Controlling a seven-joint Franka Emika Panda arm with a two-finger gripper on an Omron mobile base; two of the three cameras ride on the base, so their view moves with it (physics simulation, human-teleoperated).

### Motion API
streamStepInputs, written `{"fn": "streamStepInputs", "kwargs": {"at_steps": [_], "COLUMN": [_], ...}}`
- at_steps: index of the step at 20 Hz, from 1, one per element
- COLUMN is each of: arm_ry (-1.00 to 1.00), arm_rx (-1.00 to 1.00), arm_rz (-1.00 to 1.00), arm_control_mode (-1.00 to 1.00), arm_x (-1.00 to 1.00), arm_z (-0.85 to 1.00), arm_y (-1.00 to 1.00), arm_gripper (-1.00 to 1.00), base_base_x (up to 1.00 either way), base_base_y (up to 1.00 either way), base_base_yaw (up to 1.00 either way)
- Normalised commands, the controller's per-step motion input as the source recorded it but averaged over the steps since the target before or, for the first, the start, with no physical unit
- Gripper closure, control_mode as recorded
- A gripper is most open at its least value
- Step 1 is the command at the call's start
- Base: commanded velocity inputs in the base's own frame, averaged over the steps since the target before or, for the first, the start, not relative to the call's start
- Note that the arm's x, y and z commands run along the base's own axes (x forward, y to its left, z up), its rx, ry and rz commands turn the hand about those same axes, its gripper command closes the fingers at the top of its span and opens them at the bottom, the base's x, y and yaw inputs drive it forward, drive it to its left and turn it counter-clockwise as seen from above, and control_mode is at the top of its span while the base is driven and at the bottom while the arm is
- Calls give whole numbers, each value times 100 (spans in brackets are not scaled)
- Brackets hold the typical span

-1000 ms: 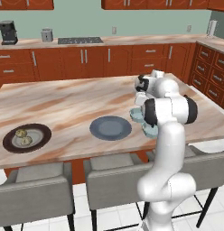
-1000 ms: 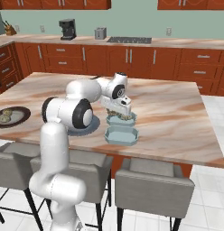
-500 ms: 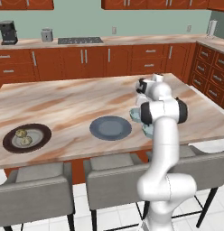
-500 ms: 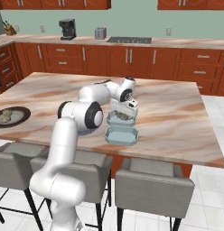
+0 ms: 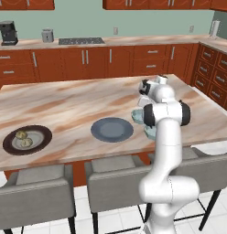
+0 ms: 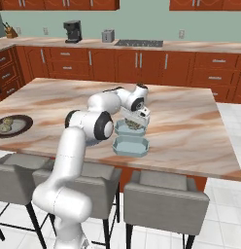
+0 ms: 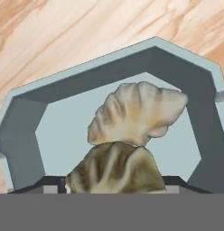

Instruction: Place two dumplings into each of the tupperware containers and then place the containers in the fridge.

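Note:
Two pale blue tupperware containers sit side by side near the island's front edge. My gripper hangs low over the far container, also seen as the far container. One dumpling lies inside it. A second dumpling fills the gap between my fingertips, and my gripper is shut on it just above the tub floor. The near container holds nothing. In the left base view my arm hides most of the containers. Two more dumplings lie on a dark-rimmed plate. The fridge is out of view.
A round grey-blue plate lies mid-island, left of the tubs. Grey stools line the island's near side. Wood cabinets, a cooktop and a coffee machine run along the back counter.
The arm's upper links have swung round to the right while the hand stayed over the far container, settling slightly lower. The tubs and plates have not moved.

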Motion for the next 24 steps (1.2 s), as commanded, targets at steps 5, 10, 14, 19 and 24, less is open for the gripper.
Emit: {"fn": "streamStepInputs", "kwargs": {"at_steps": [5, 10, 14, 19, 24], "arm_ry": [-34, -32, -25, 3, 26], "arm_rx": [0, 3, 8, -6, -43], "arm_rz": [-9, -1, 0, 0, 20], "arm_control_mode": [-100, -100, -100, -100, -100], "arm_x": [-5, 31, 48, 16, -84], "arm_z": [-28, 2, 75, 59, 32], "arm_y": [59, 6, -37, -23, 36], "arm_gripper": [-100, -100, -100, -100, -100], "base_base_x": [0, 0, 0, 0, 0], "base_base_y": [0, 0, 0, 0, 0], "base_base_yaw": [0, 0, 0, 0, 0]}}
